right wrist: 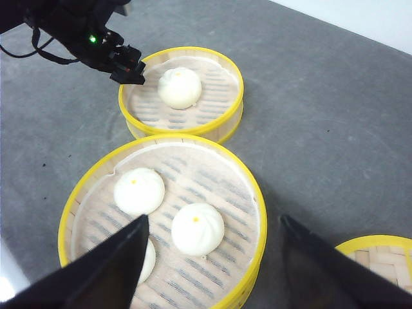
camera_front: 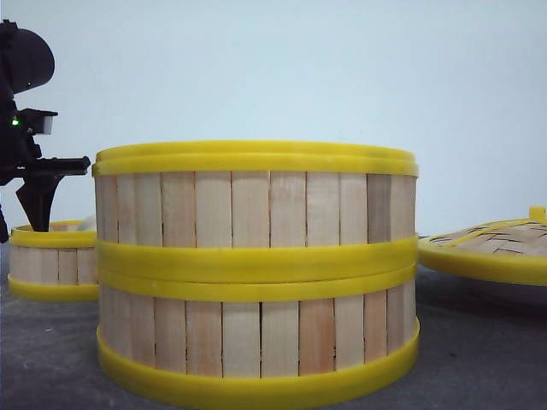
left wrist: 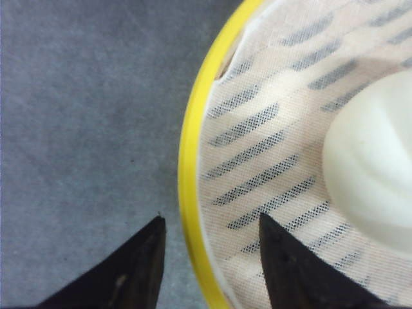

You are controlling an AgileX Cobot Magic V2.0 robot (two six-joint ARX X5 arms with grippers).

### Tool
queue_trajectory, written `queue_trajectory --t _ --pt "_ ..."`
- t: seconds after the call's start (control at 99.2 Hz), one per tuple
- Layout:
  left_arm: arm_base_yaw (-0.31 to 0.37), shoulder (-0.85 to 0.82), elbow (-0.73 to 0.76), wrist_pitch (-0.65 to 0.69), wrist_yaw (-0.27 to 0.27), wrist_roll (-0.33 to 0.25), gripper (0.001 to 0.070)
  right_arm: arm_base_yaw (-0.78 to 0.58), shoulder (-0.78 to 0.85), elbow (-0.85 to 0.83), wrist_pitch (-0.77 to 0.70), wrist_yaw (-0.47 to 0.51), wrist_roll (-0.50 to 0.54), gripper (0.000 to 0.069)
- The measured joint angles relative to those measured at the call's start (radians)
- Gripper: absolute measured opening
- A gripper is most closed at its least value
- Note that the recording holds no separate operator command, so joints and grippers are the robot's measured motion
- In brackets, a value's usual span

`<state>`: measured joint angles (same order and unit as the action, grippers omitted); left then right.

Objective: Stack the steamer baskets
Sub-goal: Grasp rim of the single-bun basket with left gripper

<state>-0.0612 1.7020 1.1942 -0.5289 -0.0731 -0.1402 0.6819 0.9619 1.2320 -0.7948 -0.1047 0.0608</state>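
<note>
Two steamer baskets already sit one atop the other right up against the front camera, their pale slat walls and thick yellow rims filling most of that view, with three white buns in the upper tier. Off to the far side, directly under the left pincer, stands the third steamer basket on the grey desk, holding one bun on a mesh liner. That pincer is spread open and holds nothing; in its wrist view one fingertip hangs outside the yellow rim and the other inside, so the wall lies between them, though I cannot tell whether either tip touches it. The right pincer hovers above the stack, wide open and empty too. Beyond it, to the right, lies the woven lid. The single basket looks light and fairly stiff: thin wood held by plastic hoops. I would judge the rim the place to grip, since it is the thickest, firmest part. The plastic looks smooth and could slip, and a one-sided hold may tip the basket and roll the bun, so it wants lifting level.
</note>
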Motion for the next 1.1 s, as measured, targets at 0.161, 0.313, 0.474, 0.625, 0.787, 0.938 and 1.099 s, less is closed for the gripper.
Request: queue_trajectory --t 0.161,0.313,0.474,0.625,0.787,0.938,1.099 --pt "0.003 0.01 0.0 0.0 0.0 -0.003 0.0244 0.0 0.0 0.0 0.0 0.0 0.0 0.0394" --pt "0.015 0.01 0.0 -0.007 0.0 -0.005 0.0129 0.0 0.0 0.0 0.011 0.0 0.0 0.0394" --pt "0.018 0.01 0.001 -0.013 0.001 -0.007 0.0111 0.0 0.0 0.0 0.021 0.0 0.0 0.0394" --pt "0.023 0.01 0.003 -0.023 0.0 -0.017 0.0053 0.0 0.0 0.0 0.029 0.0 0.0 0.0394" --pt "0.039 0.01 0.007 -0.04 0.001 -0.017 0.0037 0.0 0.0 0.0 0.029 0.0 0.0 0.0394" --pt "0.049 0.01 0.008 -0.046 0.005 -0.017 0.0035 0.0 0.0 0.0 0.029 0.0 0.0 0.0394" --pt "0.055 0.01 0.014 -0.058 0.008 -0.017 0.0033 0.0 0.0 0.0 0.029 0.0 0.0 0.0394"
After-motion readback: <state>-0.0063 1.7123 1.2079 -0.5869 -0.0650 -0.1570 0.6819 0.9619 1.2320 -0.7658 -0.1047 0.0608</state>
